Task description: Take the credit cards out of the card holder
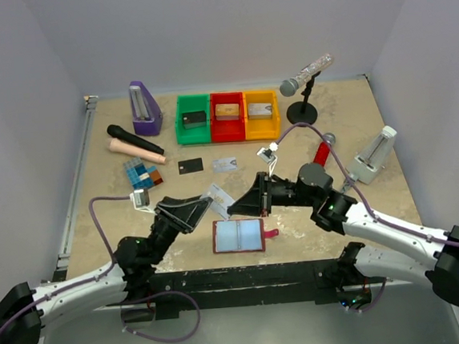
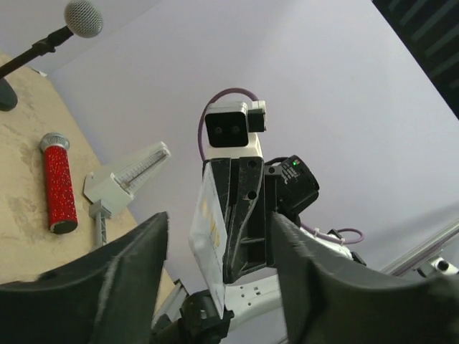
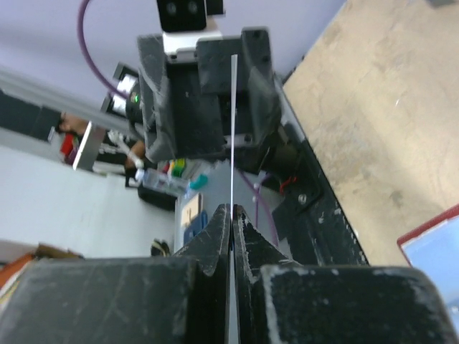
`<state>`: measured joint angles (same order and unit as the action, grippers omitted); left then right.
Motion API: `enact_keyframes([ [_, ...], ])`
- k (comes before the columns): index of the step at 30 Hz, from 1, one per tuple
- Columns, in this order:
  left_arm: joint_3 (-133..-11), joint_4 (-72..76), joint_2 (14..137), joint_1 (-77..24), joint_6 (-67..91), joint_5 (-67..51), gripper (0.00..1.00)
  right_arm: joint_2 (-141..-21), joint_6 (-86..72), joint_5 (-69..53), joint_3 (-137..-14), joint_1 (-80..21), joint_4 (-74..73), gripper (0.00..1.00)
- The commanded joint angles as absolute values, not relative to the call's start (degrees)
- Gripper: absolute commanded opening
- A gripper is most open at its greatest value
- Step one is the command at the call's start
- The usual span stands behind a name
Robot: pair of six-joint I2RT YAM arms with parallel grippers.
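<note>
**Silvery-grey credit card** (image 1: 218,195): held in the air over the table (image 1: 354,121), just behind the card holder and between the two grippers. In the right wrist view you see it edge-on (image 3: 234,136), a thin pale line running from the right gripper (image 3: 231,213) towards the left gripper (image 3: 234,100). In the left wrist view the same card (image 2: 206,240) shows its pale face, set upright against the right gripper's dark finger.

**Right gripper** (image 1: 234,209): jaws pressed together on the near end of the card, pinching it.

**Left gripper** (image 1: 208,204): jaws spread, with one of the left fingers (image 2: 129,279) on each side of the card's far end. You cannot tell whether either pad touches the card.

**Card holder** (image 1: 238,236): lying open and flat near the table's front edge, pale bluish pockets facing up, dark-red rim around them, snap tab pointing right.

**Other cards**: a black card (image 1: 190,166) and a second silvery-grey card (image 1: 225,164) lie flat on the table side by side, behind the grippers and well apart from the card holder.

**Surroundings**: at the back you see a green bin (image 1: 184,132), a red bin (image 1: 226,97) and a yellow bin (image 1: 260,95) in a row, each holding a card. A purple metronome (image 1: 145,107) stands to their left. A stand microphone (image 1: 290,86), a red microphone (image 1: 321,153) and a white metronome (image 1: 377,155) are on the right.
</note>
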<state>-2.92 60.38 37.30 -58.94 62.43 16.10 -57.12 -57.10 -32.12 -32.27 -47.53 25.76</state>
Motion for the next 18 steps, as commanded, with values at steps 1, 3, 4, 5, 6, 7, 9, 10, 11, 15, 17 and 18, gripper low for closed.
enact_keyframes([
  [1, -1.75, 50.50, 28.06, -57.40, 59.16, 9.59, 0.72, -52.83, -48.89, -42.26, -41.03, -46.32, 11.39, 0.00],
  [3, -3.42, 40.31, 22.61, -55.56, 58.62, 6.35, 0.76, -52.03, -45.37, -45.34, -43.93, -45.62, 3.91, 0.00],
  [4, -4.56, 35.47, 19.80, -54.24, 58.19, 4.50, 0.79, -51.94, -43.70, -46.83, -45.25, -45.53, 0.47, 0.00],
  [5, -5.44, 31.59, 17.77, -53.10, 57.49, 2.39, 0.79, -52.12, -41.59, -48.41, -46.83, -45.44, -3.91, 0.00],
  [6, -6.15, 29.64, 16.62, -52.30, 56.96, 0.28, 0.79, -52.21, -39.57, -49.12, -48.06, -45.44, -7.44, 0.00],
  [7, -6.76, 28.49, 15.83, -51.60, 56.26, -2.61, 0.79, -52.38, -38.16, -49.83, -48.95, -45.44, -10.08, 0.00],
  [9, -8.69, 26.73, 16.08, -51.07, 54.50, -6.75, 0.79, -52.82, -35.52, -51.76, -50.35, -45.44, -14.30, 0.00],
  [10, -10.88, 25.07, 17.13, -50.98, 53.10, -8.86, 0.79, -53.26, -33.77, -52.03, -51.41, -45.44, -16.33, 0.00],
  [11, -12.38, 24.00, 18.10, -50.98, 52.56, -10.53, 0.78, -53.52, -32.88, -52.29, -51.94, -45.44, -18.09, 0.00],
  [15, -15.20, 25.57, 20.83, -50.98, 51.85, -14.58, 0.77, -54.58, -31.20, -52.73, -52.82, -45.44, -21.44, 0.00],
  [17, -15.56, 26.19, 21.27, -50.98, 51.77, -15.55, 0.76, -54.58, -31.29, -53.00, -52.47, -45.44, -21.01, 0.00],
  [18, -15.73, 26.54, 21.62, -50.98, 51.68, -16.25, 0.74, -54.58, -31.64, -53.17, -52.21, -45.44, -20.48, 0.00],
])
